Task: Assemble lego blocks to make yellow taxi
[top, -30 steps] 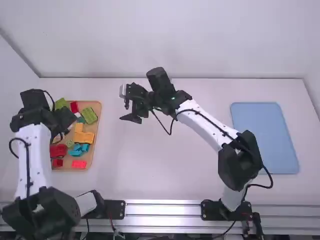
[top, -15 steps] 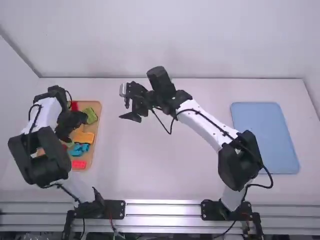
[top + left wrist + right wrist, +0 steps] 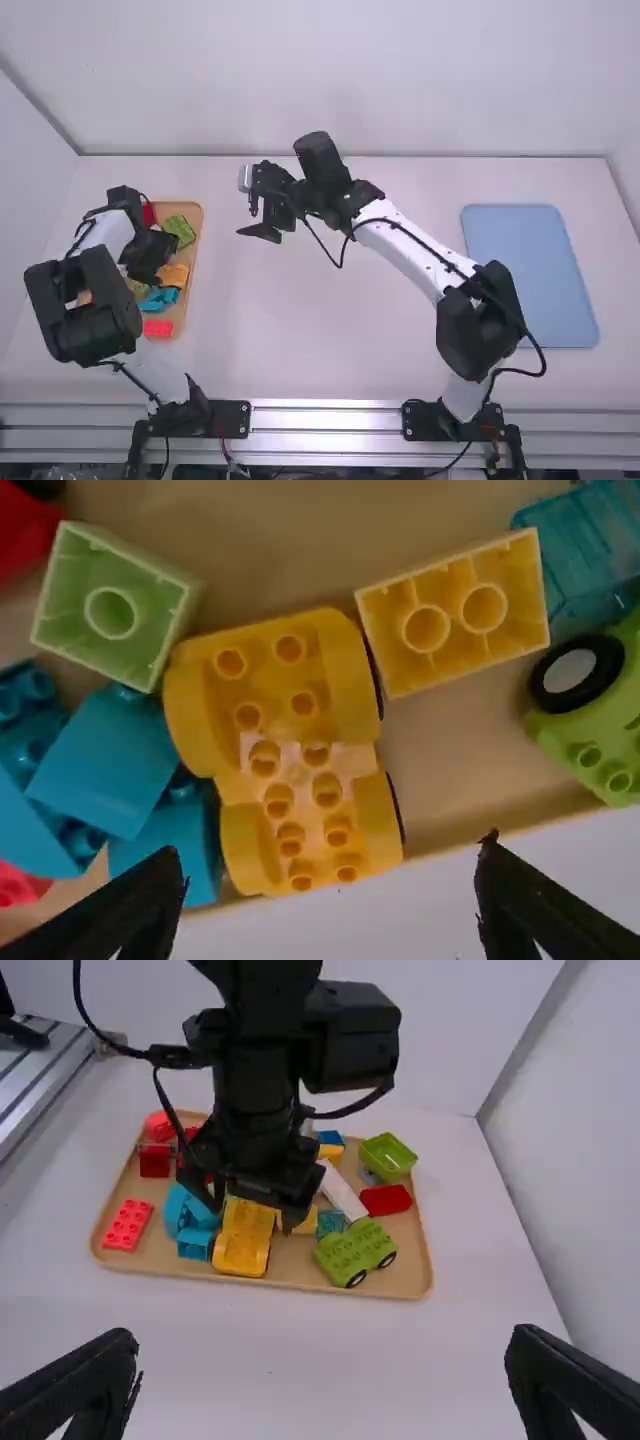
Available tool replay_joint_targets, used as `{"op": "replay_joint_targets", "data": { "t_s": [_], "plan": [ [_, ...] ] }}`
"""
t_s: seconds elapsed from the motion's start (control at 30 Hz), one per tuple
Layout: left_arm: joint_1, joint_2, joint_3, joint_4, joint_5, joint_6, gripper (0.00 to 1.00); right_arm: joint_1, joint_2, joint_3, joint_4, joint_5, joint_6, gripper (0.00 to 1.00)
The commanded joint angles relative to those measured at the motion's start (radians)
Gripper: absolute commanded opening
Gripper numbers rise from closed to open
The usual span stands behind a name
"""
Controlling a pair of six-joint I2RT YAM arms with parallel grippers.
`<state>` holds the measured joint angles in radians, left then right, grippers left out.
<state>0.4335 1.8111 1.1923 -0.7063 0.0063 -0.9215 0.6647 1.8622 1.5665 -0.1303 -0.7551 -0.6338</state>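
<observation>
Over the block tray, my left gripper (image 3: 155,270) hovers above the yellow car base; in the left wrist view the gripper (image 3: 330,905) is open, a finger at either side of the base's near end. The yellow car base (image 3: 290,715), studs up, lies in the tray, also seen as a yellow base (image 3: 243,1235) in the right wrist view. Beside it lies an upturned yellow block (image 3: 455,610). My right gripper (image 3: 252,212) stands over the middle of the table; in the right wrist view this gripper (image 3: 325,1375) is open with nothing between its fingers.
The wooden tray (image 3: 300,1282) also holds a green car base (image 3: 355,1252), teal blocks (image 3: 105,760), a light green block (image 3: 115,608) and red blocks (image 3: 127,1225). A blue tray (image 3: 530,275) lies on the table's right side.
The left arm has swung right and folded, bringing its gripper from the tray's left part over the yellow pieces, partly covering them. The right arm has barely moved.
</observation>
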Motion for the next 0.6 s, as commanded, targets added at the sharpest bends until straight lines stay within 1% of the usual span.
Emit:
{"op": "replay_joint_targets", "data": {
  "t_s": [0.0, 0.1, 0.27, 0.33, 0.37, 0.47, 0.57],
  "plan": [
    [-0.002, 0.006, -0.036, 0.018, 0.005, -0.017, 0.80, -0.003, -0.031, -0.010, 0.003, -0.006, 0.001, 0.98],
    [-0.002, 0.006, -0.068, 0.058, 0.006, -0.033, 0.80, -0.003, -0.031, -0.010, 0.003, -0.006, 0.001, 0.98],
    [-0.002, 0.006, -0.100, 0.100, 0.011, -0.032, 0.77, -0.003, -0.031, -0.010, -0.004, -0.006, 0.001, 0.98],
    [-0.002, 0.006, -0.109, 0.111, 0.012, -0.032, 0.68, -0.003, -0.031, -0.010, -0.005, -0.006, 0.001, 0.98],
    [-0.002, 0.006, -0.112, 0.117, 0.013, -0.032, 0.68, -0.003, -0.031, -0.010, -0.005, -0.006, 0.001, 0.98],
    [-0.002, 0.006, -0.127, 0.153, 0.013, -0.033, 0.67, -0.003, -0.031, -0.010, -0.005, -0.006, 0.001, 0.98],
    [-0.003, 0.006, -0.150, 0.186, 0.027, -0.032, 0.69, -0.003, -0.031, -0.010, -0.007, -0.006, 0.002, 0.98]
  ]
}}
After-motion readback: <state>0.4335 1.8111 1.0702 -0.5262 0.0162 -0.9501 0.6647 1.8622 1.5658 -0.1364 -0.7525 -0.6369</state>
